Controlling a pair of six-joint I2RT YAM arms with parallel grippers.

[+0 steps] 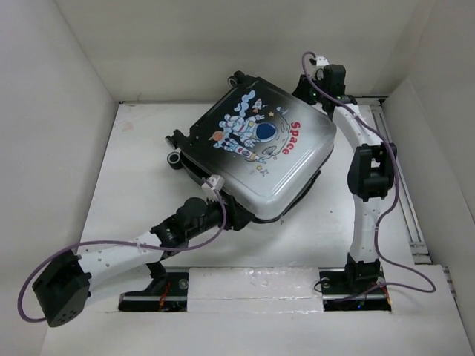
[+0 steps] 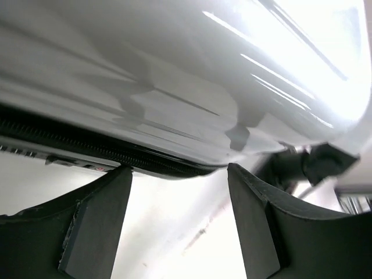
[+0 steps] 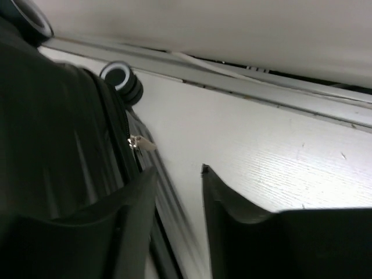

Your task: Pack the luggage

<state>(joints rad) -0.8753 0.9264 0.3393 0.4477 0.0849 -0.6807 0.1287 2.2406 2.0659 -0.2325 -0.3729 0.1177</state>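
The luggage (image 1: pixel 260 141) lies flat on the white table with its lid down, the astronaut and red "Space" print facing up. At its near-left corner sits my left gripper (image 1: pixel 236 215). In the left wrist view it (image 2: pixel 177 171) is open just under the glossy shell (image 2: pixel 174 70) and the zipper line (image 2: pixel 87 148), with only table between the fingers. My right gripper (image 1: pixel 304 85) is at the far-right corner. It (image 3: pixel 177 170) is open beside the dark shell (image 3: pixel 58 128), its left finger against the shell edge. A silver zipper pull (image 3: pixel 141 143) hangs just past that fingertip.
White walls box in the table on three sides. A metal rail (image 1: pixel 404 215) runs along the right edge and shows behind the case (image 3: pixel 261 93). Caster wheels (image 1: pixel 176 157) stick out on the case's left side, and one (image 3: pixel 121 77) is near the right gripper.
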